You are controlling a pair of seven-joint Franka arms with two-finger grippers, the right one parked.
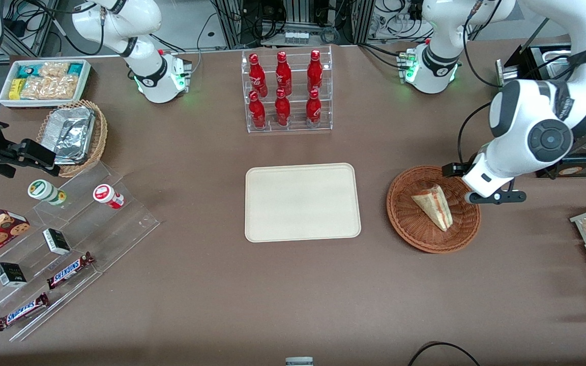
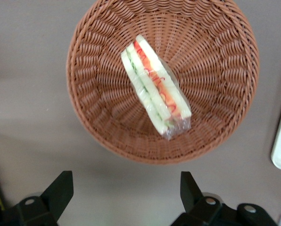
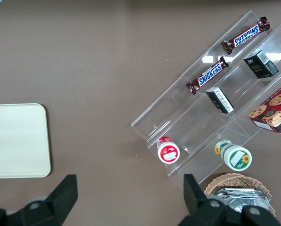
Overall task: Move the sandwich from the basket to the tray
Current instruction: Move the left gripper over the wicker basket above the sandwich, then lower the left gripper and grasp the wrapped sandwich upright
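The sandwich (image 2: 155,87) lies in the basket (image 2: 93,52), its long axis slanted against the finger gap. The gripper (image 2: 126,192) hovers released beside the basket's rim, not yet over the wedge.

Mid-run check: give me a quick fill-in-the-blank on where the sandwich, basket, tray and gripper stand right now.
1. The sandwich lies in the ____.
2. The tray holds ____ items.
3. The gripper has its fingers ____, with nothing between them.
4. The rack farther from the front camera than the tray holds six red ____.

Missing words: basket; no; open; bottles.
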